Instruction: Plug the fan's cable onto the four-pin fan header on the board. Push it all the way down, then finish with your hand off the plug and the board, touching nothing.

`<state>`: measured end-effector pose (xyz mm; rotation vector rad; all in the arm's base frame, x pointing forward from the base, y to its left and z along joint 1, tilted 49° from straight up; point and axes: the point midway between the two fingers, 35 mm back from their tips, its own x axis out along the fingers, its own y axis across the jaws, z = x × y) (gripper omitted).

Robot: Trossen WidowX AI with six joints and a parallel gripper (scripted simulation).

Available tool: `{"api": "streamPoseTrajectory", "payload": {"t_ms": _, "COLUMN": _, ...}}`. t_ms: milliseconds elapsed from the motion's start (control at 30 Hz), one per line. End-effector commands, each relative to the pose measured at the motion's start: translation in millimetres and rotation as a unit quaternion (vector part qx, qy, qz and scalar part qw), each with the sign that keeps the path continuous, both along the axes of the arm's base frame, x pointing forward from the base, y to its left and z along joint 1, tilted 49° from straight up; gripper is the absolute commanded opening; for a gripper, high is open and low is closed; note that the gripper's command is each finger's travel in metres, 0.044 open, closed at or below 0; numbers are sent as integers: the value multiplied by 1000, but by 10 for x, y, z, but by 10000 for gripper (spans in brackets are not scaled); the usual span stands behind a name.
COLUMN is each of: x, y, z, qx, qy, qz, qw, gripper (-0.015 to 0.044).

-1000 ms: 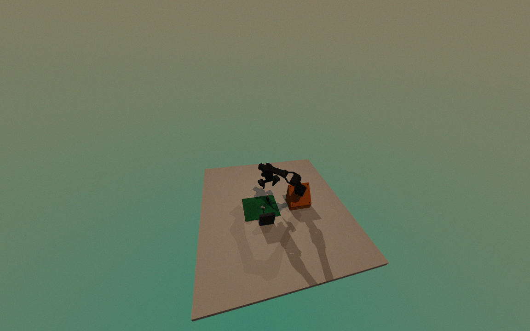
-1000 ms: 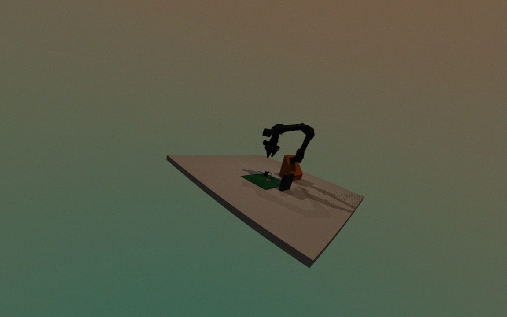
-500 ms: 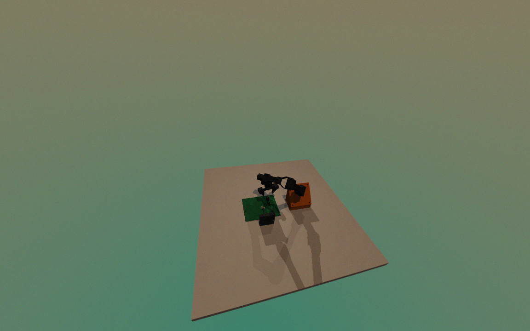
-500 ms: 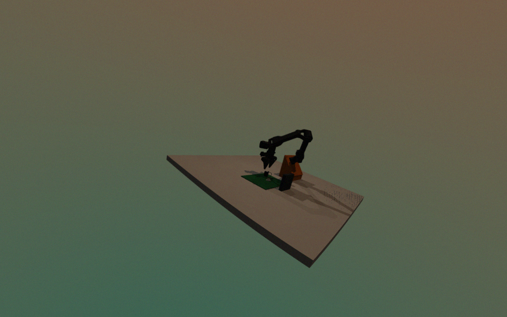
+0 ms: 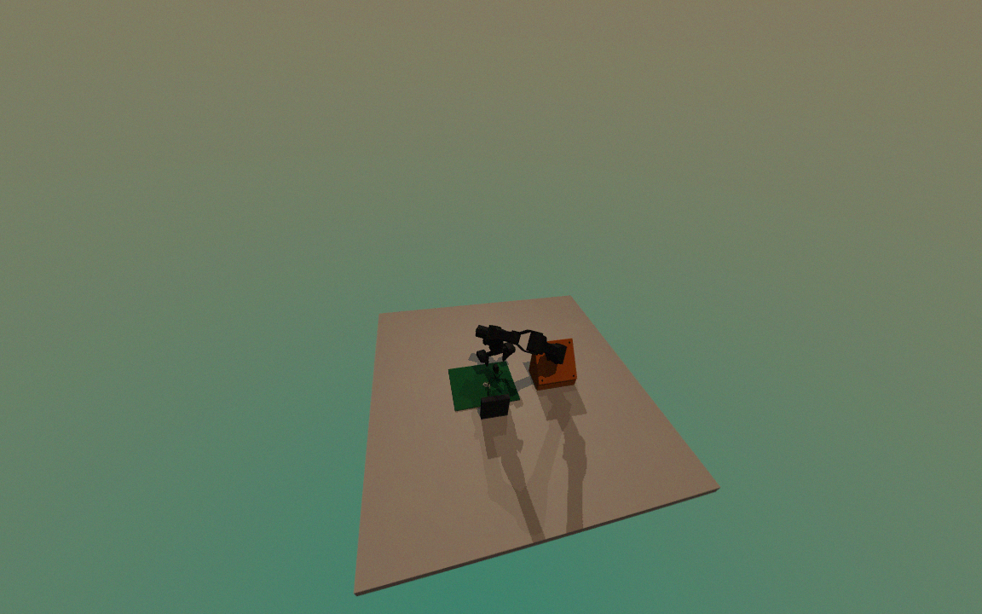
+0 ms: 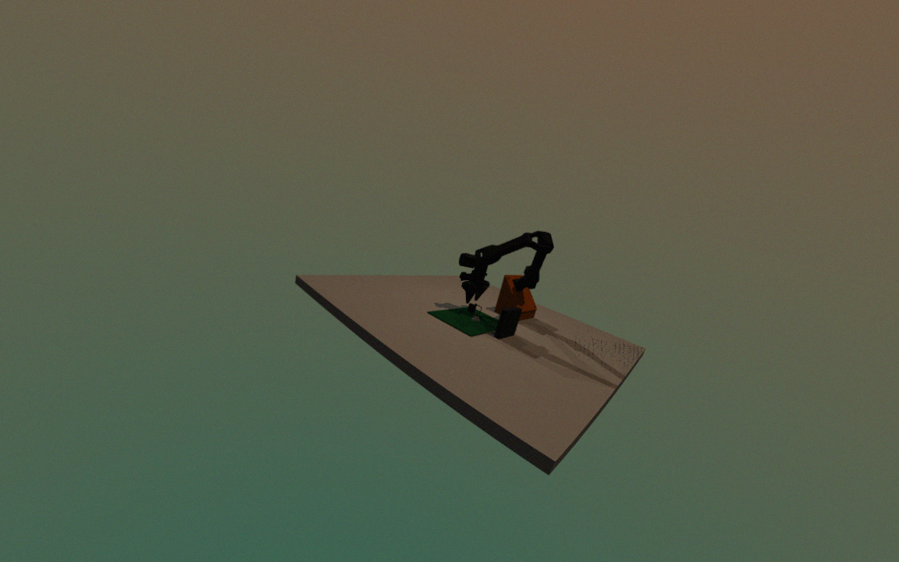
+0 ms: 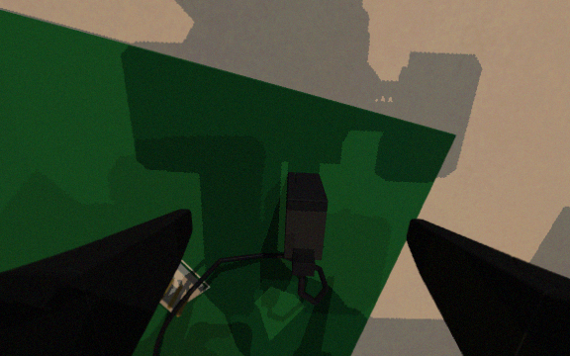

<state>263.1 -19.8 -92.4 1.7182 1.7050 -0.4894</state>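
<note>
The green board (image 5: 465, 390) (image 6: 454, 318) (image 7: 43, 124) lies flat on the table. The black plug (image 7: 306, 218) (image 6: 474, 307) rests on the board, apart from the small white four-pin header (image 7: 184, 289), which my left finger partly hides. A thin black cable (image 7: 245, 258) runs from the plug toward the black fan (image 5: 493, 407) (image 6: 506, 325), which stands at the board's near edge. My gripper (image 7: 299, 223) (image 5: 496, 353) (image 6: 472, 294) is open and empty. It hangs just above the plug, with one finger on each side and not touching it.
The arm's orange base (image 5: 556, 366) (image 6: 517, 301) stands right beside the board. The beige table (image 5: 441, 496) (image 6: 509, 391) stretches wide toward the front, and arm shadows fall across it.
</note>
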Motion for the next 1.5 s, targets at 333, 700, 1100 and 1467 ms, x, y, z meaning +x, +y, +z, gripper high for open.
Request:
{"api": "streamPoseTrajectory", "payload": {"t_ms": 333, "x": -8, "y": 196, "z": -170, "qx": 6, "qy": 6, "qz": -2, "qw": 1000, "gripper": 440}}
{"api": "streamPoseTrajectory", "payload": {"t_ms": 700, "x": -7, "y": 302, "z": -254, "qx": 7, "qy": 6, "qz": -2, "qw": 1000, "gripper": 440}}
{"api": "streamPoseTrajectory", "payload": {"t_ms": 1100, "x": 3, "y": 285, "z": -239, "qx": 3, "qy": 3, "qz": 1, "qw": 1000, "gripper": 230}}
{"api": "streamPoseTrajectory", "payload": {"t_ms": 1467, "x": 3, "y": 285, "z": -239, "qx": 3, "qy": 3, "qz": 1, "qw": 1000, "gripper": 0}}
